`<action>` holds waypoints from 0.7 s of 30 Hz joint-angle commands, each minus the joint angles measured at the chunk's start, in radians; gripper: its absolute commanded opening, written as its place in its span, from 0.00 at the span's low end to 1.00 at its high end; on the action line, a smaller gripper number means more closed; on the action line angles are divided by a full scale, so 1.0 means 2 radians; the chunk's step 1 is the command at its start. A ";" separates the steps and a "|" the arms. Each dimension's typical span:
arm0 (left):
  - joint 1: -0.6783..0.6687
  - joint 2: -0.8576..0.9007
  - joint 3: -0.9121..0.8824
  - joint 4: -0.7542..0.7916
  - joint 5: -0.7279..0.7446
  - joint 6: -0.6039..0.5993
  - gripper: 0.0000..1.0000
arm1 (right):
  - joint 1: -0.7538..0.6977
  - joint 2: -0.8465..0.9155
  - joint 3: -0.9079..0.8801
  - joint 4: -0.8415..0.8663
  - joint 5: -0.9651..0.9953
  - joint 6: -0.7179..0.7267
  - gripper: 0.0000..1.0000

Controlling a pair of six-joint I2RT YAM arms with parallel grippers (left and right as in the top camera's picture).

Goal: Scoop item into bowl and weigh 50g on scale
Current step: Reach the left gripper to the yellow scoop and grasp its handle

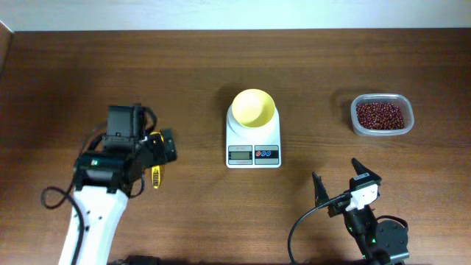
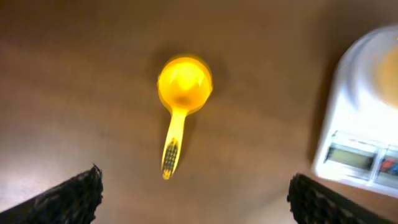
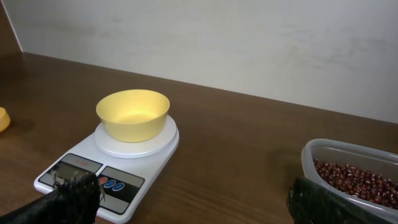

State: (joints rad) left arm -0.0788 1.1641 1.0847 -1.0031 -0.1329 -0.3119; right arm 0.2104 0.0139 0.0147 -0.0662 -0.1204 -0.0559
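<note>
At lower right of the overhead view, the right gripper (image 1: 340, 181) stands spread and empty; at lower left, the left gripper (image 2: 194, 180), also spread, hovers over the scoop (image 2: 178, 102). Beyond, the empty bowl (image 1: 253, 107) sits on the scale (image 1: 254, 154). At upper right, beans (image 1: 380, 115) fill a clear container (image 1: 354, 118): probably light, loose, apt to roll; grip the scoop's stiff handle.

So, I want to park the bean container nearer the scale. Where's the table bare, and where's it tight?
Bare wood runs between the scale and the bean container, and across the far strip behind the bowl. Left of the scale is crowded: the open left claw hangs over the scoop. The open right claw takes the near-right edge.
</note>
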 commanded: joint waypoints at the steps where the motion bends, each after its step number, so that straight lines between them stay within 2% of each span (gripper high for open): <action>1: 0.003 0.013 -0.002 -0.025 -0.007 -0.012 0.99 | 0.003 -0.002 -0.005 0.000 0.001 0.002 0.99; 7: 0.041 0.013 -0.031 -0.010 -0.006 0.010 0.99 | 0.003 -0.002 -0.005 0.000 0.001 0.002 0.99; 8: 0.078 0.017 -0.038 0.013 0.022 0.011 0.99 | 0.003 -0.002 -0.005 0.000 0.001 0.002 0.99; 11: 0.120 0.040 -0.038 0.045 0.054 0.011 0.99 | 0.003 -0.002 -0.005 0.000 0.001 0.002 0.99; 16: 0.120 0.123 -0.038 0.098 0.072 0.011 1.00 | 0.003 -0.002 -0.005 0.000 0.001 0.002 0.99; 17: 0.120 0.146 -0.038 0.105 0.072 0.017 0.97 | 0.003 -0.002 -0.005 0.000 0.001 0.002 0.99; 19: 0.120 0.186 -0.038 0.116 0.072 0.028 0.84 | 0.003 -0.002 -0.005 0.000 0.001 0.002 0.99; 21: 0.120 0.223 -0.038 0.141 0.078 0.028 0.80 | 0.003 -0.002 -0.005 0.000 0.001 0.002 0.99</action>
State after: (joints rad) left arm 0.1596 1.5440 1.0157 -0.7593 0.0017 -0.2741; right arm 0.2104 0.0147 0.0147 -0.0666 -0.1204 -0.0551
